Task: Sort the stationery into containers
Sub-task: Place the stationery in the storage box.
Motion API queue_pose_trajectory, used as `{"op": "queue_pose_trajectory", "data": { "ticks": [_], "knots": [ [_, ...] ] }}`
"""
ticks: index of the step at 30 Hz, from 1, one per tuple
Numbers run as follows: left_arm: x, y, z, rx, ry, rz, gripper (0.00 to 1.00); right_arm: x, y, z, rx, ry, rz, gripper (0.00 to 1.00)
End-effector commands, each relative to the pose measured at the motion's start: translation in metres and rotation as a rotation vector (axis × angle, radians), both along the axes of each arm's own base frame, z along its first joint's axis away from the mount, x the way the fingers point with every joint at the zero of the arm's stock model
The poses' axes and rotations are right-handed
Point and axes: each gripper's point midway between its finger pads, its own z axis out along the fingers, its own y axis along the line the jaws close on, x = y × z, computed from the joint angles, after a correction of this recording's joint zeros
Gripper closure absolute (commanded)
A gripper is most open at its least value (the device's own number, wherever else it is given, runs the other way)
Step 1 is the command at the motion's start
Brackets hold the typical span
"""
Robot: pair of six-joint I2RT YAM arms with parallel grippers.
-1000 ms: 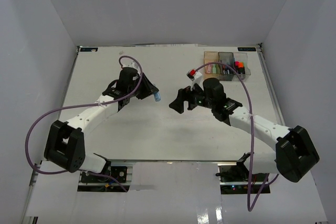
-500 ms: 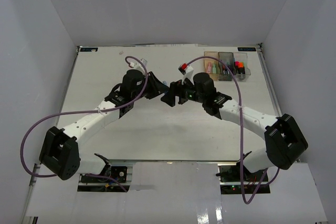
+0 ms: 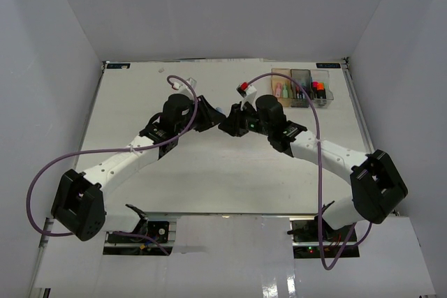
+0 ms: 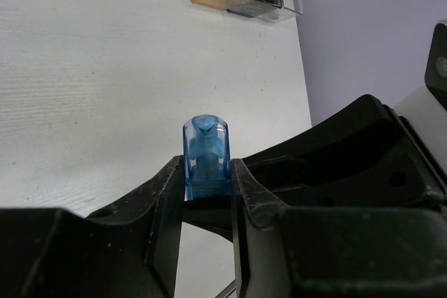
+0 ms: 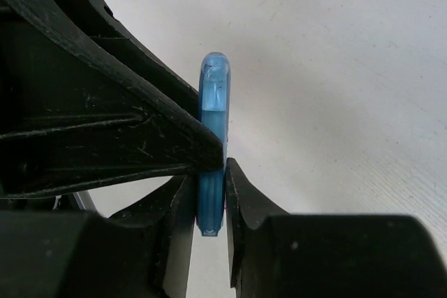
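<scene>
Blue and translucent, the one plastic highlighter cap (image 4: pixel 206 146) stands up between the fingers of the left gripper (image 4: pixel 207 176), which clench it. In the right wrist view the right gripper (image 5: pixel 210 197) presses on the same cap from both sides. The two grippers meet over the middle of the white table (image 3: pixel 140 95). At the far right three joined see-through containers sit in a row: one amber bin (image 3: pixel 281 89), one smoky grey bin (image 3: pixel 301 88), one clear bin (image 3: pixel 321 90), each holding stationery
</scene>
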Motion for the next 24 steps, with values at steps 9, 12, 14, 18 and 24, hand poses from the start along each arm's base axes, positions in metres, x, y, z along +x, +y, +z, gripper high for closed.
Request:
{"op": "queue_pose_trajectory", "data": {
  "ticks": [9, 12, 14, 18, 24],
  "knots": [
    [0.013, 0.021, 0.009, 0.097, -0.080, 0.080, 0.16, 0.029, -0.021, -0.021, -0.114, -0.041, -0.121, 0.87],
    [0.028, 0.044, 0.012, 0.165, -0.092, 0.152, 0.03, 0.054, -0.053, -0.043, -0.202, -0.009, -0.219, 0.87],
    [0.035, 0.063, 0.011, 0.213, -0.091, 0.183, 0.02, 0.078, -0.085, -0.054, -0.266, 0.014, -0.312, 0.87],
    [0.053, 0.129, -0.001, 0.322, -0.069, 0.286, 0.02, 0.129, -0.141, -0.047, -0.366, -0.027, -0.464, 0.87],
    [0.044, 0.184, -0.022, 0.548, -0.082, 0.345, 0.02, 0.207, -0.203, -0.026, -0.474, -0.049, -0.631, 0.85]
  ]
}}
